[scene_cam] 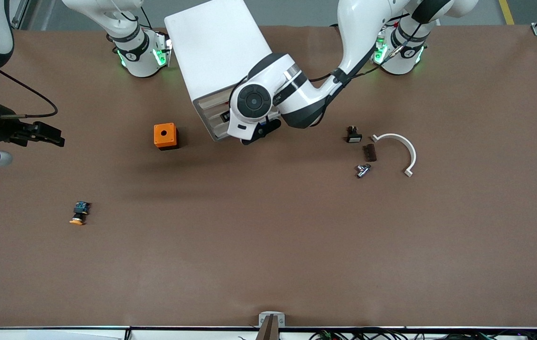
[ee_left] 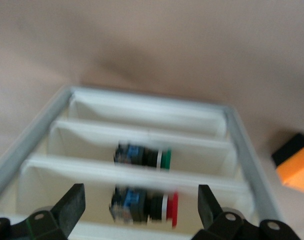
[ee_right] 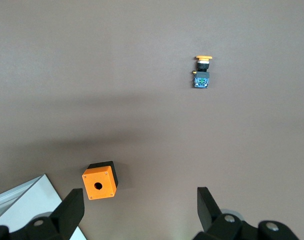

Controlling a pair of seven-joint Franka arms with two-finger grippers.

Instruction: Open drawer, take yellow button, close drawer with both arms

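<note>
We are working with the left end effector (scene_cam: 259, 130) at the front of the white cabinet (scene_cam: 216, 56), its fingers (ee_left: 72, 207) spread apart and holding nothing. In the left wrist view we are looking at the stacked drawers; two of them carry buttons, one with a green cap (ee_left: 142, 156) and one with a red cap (ee_left: 147, 205). We cannot tell from these views how far the top drawer (ee_left: 142, 112) is pushed in.

The orange-capped button (scene_cam: 79, 213) is lying on the bare table (scene_cam: 268, 245), toward the right arm's end and nearer to the front camera than the orange cube with a hole (scene_cam: 165, 136). So we judge the taking part as done, and the closing of the drawer as what is left.

The right end effector (scene_cam: 46, 134) is waiting high over the table top toward its own end, fingers (ee_right: 72, 212) apart and empty.

Toward the left arm's end, a small black part (scene_cam: 353, 135), a brown block (scene_cam: 370, 152), a metal fitting (scene_cam: 362, 170) and a white curved bracket (scene_cam: 400, 148) are lying close together.
</note>
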